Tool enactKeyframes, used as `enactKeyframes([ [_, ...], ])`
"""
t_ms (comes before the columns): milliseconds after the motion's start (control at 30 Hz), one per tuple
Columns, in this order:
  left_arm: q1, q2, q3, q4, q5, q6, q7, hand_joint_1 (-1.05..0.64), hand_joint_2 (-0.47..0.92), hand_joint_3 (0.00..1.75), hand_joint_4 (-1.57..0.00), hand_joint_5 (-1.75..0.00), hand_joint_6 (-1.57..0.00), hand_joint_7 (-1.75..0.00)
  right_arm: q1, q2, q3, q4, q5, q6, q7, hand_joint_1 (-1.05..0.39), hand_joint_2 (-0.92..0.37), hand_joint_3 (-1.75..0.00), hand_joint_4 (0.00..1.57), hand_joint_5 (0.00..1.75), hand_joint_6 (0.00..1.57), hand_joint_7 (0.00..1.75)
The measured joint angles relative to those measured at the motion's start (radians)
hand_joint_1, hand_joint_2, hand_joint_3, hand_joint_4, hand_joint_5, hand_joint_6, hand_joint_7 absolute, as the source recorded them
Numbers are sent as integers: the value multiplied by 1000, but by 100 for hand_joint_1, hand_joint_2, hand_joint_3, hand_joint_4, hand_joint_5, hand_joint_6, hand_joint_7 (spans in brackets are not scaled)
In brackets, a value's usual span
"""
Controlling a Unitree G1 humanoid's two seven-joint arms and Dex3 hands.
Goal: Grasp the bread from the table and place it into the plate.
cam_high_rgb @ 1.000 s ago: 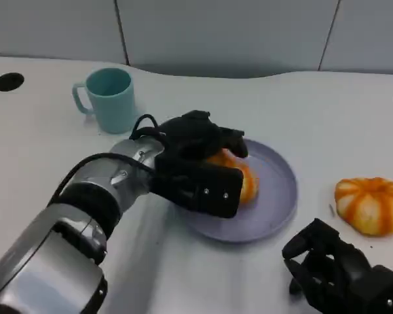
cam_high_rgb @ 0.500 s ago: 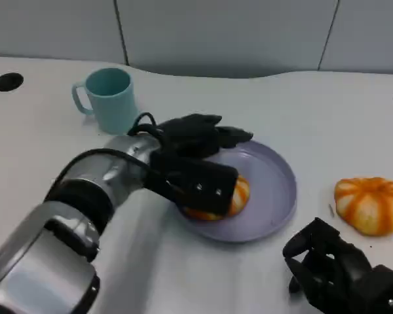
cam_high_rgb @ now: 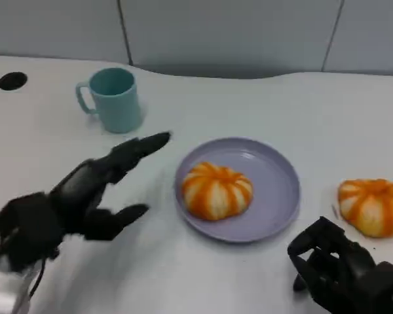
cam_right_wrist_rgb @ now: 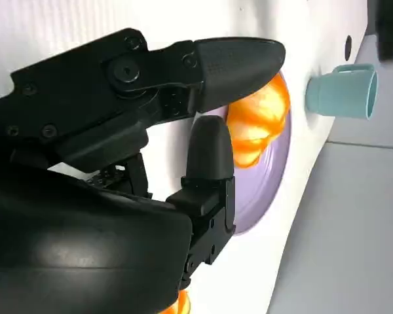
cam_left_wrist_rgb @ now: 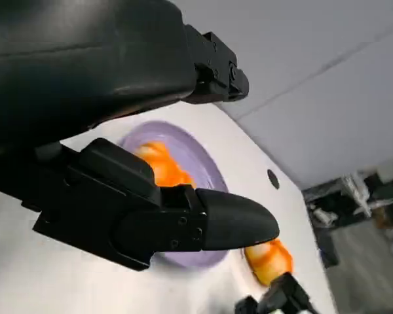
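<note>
2 breads (cam_high_rgb: 216, 190), 1 plate (cam_high_rgb: 275, 209), 1 mug (cam_high_rgb: 115, 99)

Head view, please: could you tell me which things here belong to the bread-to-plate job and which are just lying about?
Job:
bread, lying in the plate
plate
left hand, open, beside the plate

Lying about:
mug
second bread, on the table
right hand, fingers curled, holding nothing

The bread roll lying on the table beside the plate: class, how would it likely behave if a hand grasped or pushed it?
The bread roll looks puffy and domed, so it is probably light and would dent under a hard squeeze. It seems to sit flat on the table, so a push would likely slide it, not roll it.
</note>
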Motion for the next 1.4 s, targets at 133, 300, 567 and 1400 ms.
enactKeyframes([
  [133, 105, -7, 62, -156, -139, 107, -45, -84, 92, 51, -42, -23, -38, -10, -1, -1, 1, -5, 0, 2, 6, -29, -92, -34, 61, 175, 39, 175],
  [300, 221, -39, 119, -257, -289, 275, -75, -77, 92, 38, -41, -74, -58, -10, 10, -2, 2, -12, -3, 3, 5, -28, -92, -34, 61, 175, 39, 175],
  [567, 337, -71, 181, -310, -303, 413, -25, -56, 92, 30, -28, -170, -35, -130, 12, -6, 4, -21, -16, 3, 1, -30, -92, -33, 59, 175, 39, 175],
  [1400, 321, -141, 233, -191, -179, 415, 67, -27, 92, 11, -71, -175, -54, -175, 6, -37, -24, -17, 19, 4, 21, -26, -92, -33, 60, 175, 39, 175],
])
